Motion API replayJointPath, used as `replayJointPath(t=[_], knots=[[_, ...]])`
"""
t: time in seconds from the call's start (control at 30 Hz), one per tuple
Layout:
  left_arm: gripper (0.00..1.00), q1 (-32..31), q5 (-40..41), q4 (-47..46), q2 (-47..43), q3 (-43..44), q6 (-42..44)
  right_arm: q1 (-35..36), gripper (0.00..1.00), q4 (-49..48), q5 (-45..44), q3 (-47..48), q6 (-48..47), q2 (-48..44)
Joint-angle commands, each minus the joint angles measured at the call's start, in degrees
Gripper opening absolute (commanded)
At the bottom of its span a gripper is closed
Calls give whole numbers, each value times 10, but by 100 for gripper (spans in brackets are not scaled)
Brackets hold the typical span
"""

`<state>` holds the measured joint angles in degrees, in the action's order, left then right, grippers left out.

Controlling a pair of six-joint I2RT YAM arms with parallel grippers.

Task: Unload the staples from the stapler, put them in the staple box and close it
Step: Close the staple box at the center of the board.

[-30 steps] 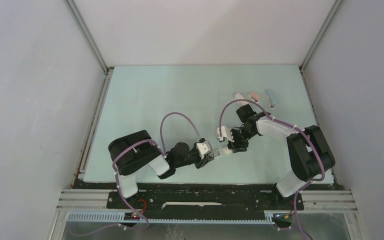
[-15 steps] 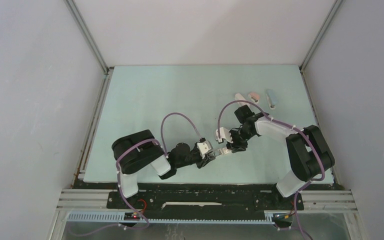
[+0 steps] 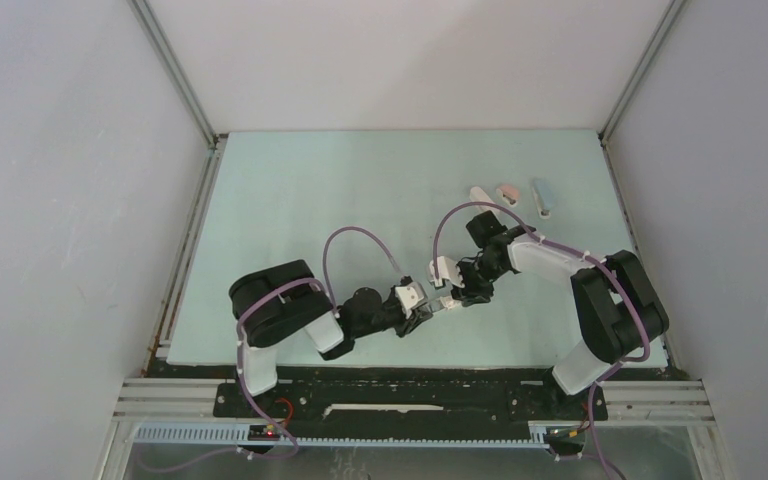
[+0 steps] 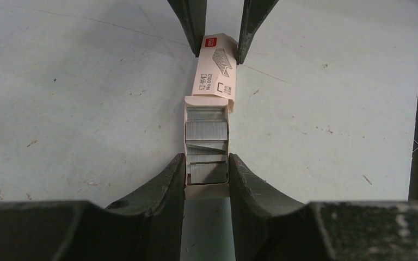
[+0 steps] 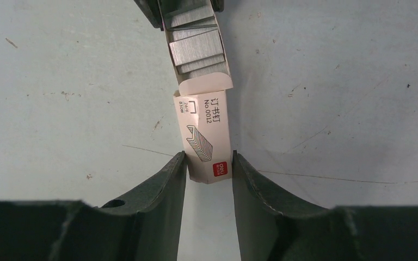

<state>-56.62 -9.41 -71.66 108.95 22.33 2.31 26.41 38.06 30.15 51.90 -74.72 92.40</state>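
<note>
Staples (image 4: 207, 133) fill a tray (image 4: 207, 191) clamped by the left end effector (image 4: 207, 163); the right end effector (image 5: 207, 157) clamps its sleeve (image 5: 204, 130).

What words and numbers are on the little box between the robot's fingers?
"订书钉": on the box's white sleeve.
"No.0012": beside it, on the same sleeve.
"24/6": tiny, by the small staple drawing; the line under it is too small to read.
The red logo at the sleeve's end: its white letters are too blurred to read.
The tray and the staples: no writing seen.
</note>
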Motion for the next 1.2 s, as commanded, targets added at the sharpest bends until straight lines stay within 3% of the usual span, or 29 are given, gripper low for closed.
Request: replayJointPath(t=[0.0, 0.83, 1.17], knots=[[37, -8, 1, -17, 13, 22, -10, 6, 44, -4, -2, 0, 4, 4], [36, -16, -26, -19, 30, 32, -15, 22, 42, -23, -8, 1, 32, 1], [36, -16, -55, 25, 22, 35, 15, 22, 42, -29, -12, 0, 34, -2]])
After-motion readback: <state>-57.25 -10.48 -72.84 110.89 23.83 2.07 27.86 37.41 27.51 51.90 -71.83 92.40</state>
